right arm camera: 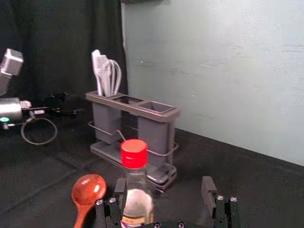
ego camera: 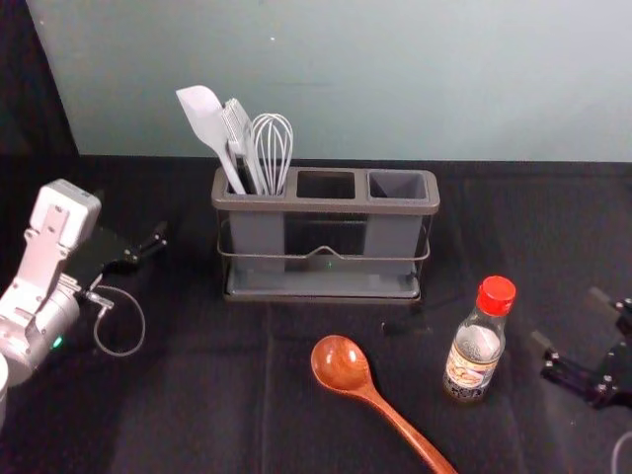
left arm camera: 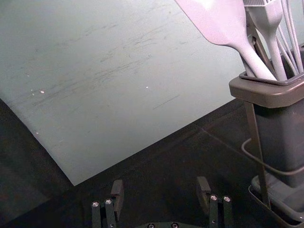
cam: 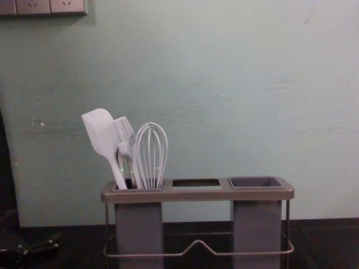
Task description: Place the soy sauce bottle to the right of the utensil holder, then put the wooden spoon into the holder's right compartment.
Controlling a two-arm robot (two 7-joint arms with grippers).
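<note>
The right gripper [ego camera: 573,341] is open at the right edge of the head view, a little right of the soy sauce bottle [ego camera: 474,346]; its open fingers [right arm camera: 164,194] show in the right wrist view, with the red-capped bottle [right arm camera: 135,178] by one finger. The bottle stands upright, in front and to the right of the utensil holder [ego camera: 326,205]. The wooden spoon [ego camera: 370,393] lies left of the bottle, bowl toward the holder. The holder's right compartment [cam: 255,182] is empty. The left gripper [ego camera: 148,249], left of the holder, stands open in the left wrist view [left arm camera: 159,192].
A white spatula [ego camera: 204,120], a brush [cam: 125,137] and a whisk [cam: 151,151] stand in the holder's left compartment. Behind the black-covered table [ego camera: 197,395] rises a pale wall [ego camera: 395,79].
</note>
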